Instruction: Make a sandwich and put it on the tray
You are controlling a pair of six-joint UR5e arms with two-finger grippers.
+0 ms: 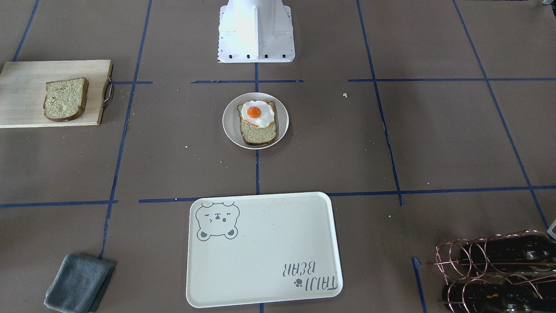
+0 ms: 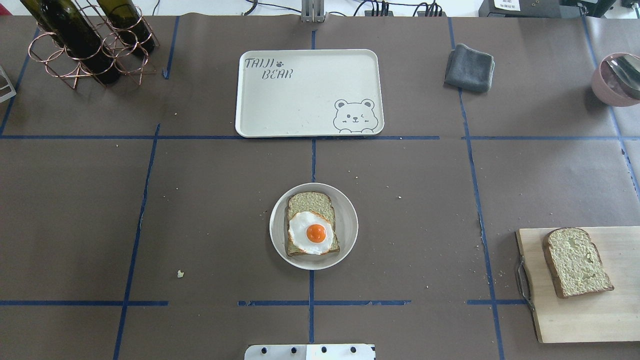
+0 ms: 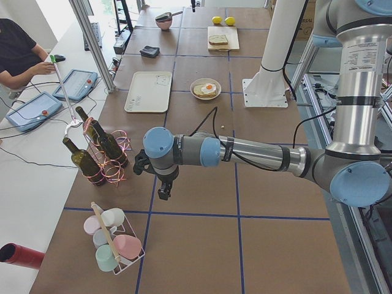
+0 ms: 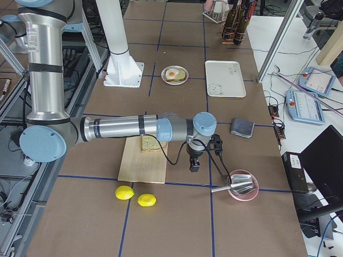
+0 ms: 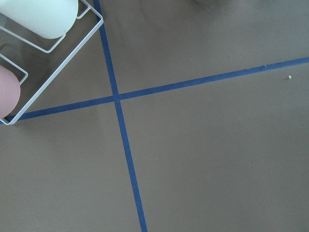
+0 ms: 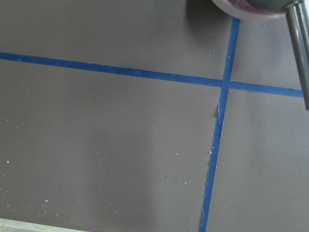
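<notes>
Centrally, a brown-crusted bread slice point(image 2: 310, 202) under a white fried egg point(image 2: 312, 234) lies on a small round off-white plate point(image 2: 349, 215), nearer than the cream bear-print tray point(image 2: 300, 100). Another bread slice point(image 2: 575, 261) rests on the pale wooden cutting board point(image 2: 575, 320), far right. The left gripper point(image 3: 164, 193) and right gripper point(image 4: 194, 166) hover well aside; whether either is parted cannot be told.

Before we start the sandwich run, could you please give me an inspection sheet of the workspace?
Surface: brown table, blue tape grid, scattered crumbs.
Job's things: egg-topped slice on round plate; second slice on cutting board; tray holds no food.
Clutter: grey cloth, bottle rack, pink bowl, lemons, cup rack.
Claws: left claw hangs near the bottle rack, right claw near the pink bowl; open or shut cannot be told.
Cables: black cable loops off the left arm.
Surroundings: operator and teach pendants at the side bench.
</notes>
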